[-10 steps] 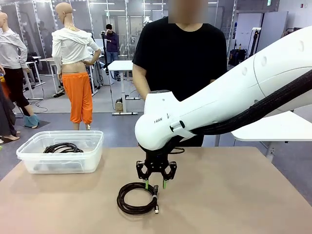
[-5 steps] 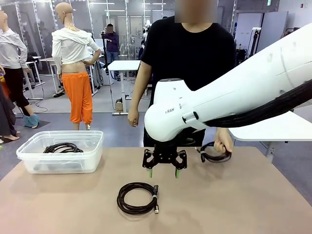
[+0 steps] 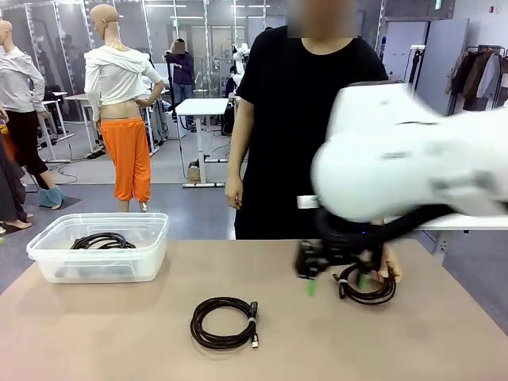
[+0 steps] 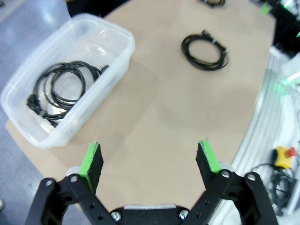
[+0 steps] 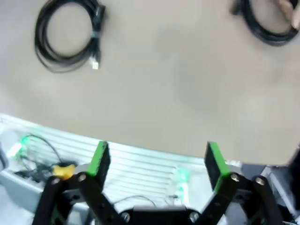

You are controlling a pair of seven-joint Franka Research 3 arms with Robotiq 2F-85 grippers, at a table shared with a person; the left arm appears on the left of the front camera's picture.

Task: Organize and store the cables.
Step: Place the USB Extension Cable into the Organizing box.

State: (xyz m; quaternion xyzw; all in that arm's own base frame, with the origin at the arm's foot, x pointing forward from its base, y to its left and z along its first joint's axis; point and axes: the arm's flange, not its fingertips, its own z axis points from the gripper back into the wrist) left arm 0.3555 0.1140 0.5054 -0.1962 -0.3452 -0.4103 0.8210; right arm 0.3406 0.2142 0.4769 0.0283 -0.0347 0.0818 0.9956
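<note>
**Front view.** We find the right gripper [image 3: 336,282] blurred, well above the table [image 3: 119,341] right of centre. Its green pads stand spread apart with nothing between them. Lower down a black cable coil [image 3: 369,292] lies on the table, and the person's hand [image 3: 390,268] rests against it. The gripper does not touch this coil. A second coil [image 3: 224,321] lies flat near the table's middle, apart from the gripper. At the left stands a clear bin [image 3: 95,266] with coiled cables [image 3: 101,240] inside.

**Left wrist view.** The left gripper [image 4: 149,158] hangs high over the table's edge, fingers wide apart and empty. Below it we see the bin [image 4: 123,56] holding the coiled cables [image 4: 65,89]. The second coil [image 4: 205,47] lies beyond on the bare tabletop.

**Right wrist view.** The right gripper [image 5: 156,158] is spread, with nothing between its pads. The second coil [image 5: 70,35] lies at upper left. The cable coil [image 5: 265,26] sits at the upper right edge, with the person's hand [image 5: 290,11] blurred beside it.
</note>
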